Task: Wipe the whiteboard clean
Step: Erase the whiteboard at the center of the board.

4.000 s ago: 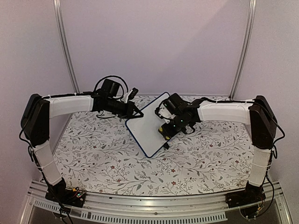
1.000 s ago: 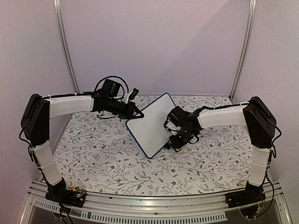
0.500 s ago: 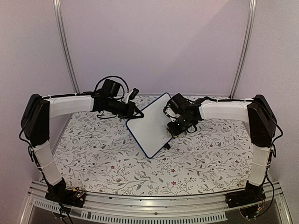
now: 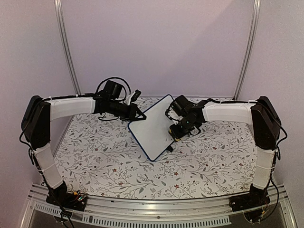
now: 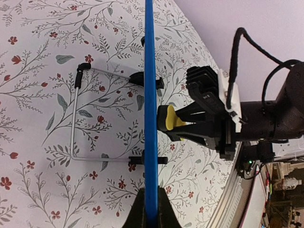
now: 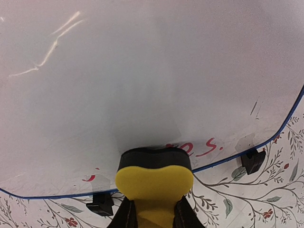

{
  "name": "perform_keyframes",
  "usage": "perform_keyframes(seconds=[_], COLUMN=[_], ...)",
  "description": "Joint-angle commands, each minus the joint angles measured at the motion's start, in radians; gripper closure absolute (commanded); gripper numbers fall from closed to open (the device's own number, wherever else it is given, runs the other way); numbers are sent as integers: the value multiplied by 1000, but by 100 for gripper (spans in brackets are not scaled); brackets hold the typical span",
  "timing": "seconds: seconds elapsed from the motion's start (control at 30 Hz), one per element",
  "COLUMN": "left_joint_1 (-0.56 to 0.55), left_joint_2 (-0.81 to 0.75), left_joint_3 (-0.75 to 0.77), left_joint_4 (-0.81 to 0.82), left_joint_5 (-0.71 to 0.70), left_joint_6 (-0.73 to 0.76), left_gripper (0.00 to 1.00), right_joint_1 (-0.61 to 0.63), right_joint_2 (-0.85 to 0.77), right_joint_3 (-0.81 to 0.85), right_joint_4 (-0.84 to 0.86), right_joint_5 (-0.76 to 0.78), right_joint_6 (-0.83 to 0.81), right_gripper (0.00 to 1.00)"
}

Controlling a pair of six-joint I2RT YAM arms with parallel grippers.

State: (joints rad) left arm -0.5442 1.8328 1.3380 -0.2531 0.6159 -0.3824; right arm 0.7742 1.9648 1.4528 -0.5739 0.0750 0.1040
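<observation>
Right wrist: sponge (image 6: pixel 154 183) near whiteboard (image 6: pixel 142 71) edge.

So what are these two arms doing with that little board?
The left tool clamps the whiteboard by its edge to steady it on the table. The right tool presses a yellow eraser against the board's face. Most writing is gone; a few red marks are left near the lower edge.

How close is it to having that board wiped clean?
Most of the whiteboard looks clean already. The right fingers press a yellow eraser against it while the left fingers grip its edge. Left to wipe: a few red marks near the lower edge.
</observation>
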Motion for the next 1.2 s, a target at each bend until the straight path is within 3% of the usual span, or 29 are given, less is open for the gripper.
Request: perform_keyframes(seconds=[0.0, 0.77, 1.17], left_joint_1=[-21, -21, -21], left_joint_2=[20, 12, 16], left_joint_3=[9, 9, 7], left_joint_4=[-44, -45, -42], left_joint_5=[-10, -17, -8], left_joint_6=[48, 47, 44], left_gripper=[100, 100, 100], right_joint_1=[14, 14, 79], right_joint_2=[2, -9, -9], right_joint_3=[-18, 45, -74], right_joint_4=[61, 78, 54], right_joint_5=[-36, -15, -64], right_joint_6=[-12, -12, -47], right_gripper=[80, 80, 80])
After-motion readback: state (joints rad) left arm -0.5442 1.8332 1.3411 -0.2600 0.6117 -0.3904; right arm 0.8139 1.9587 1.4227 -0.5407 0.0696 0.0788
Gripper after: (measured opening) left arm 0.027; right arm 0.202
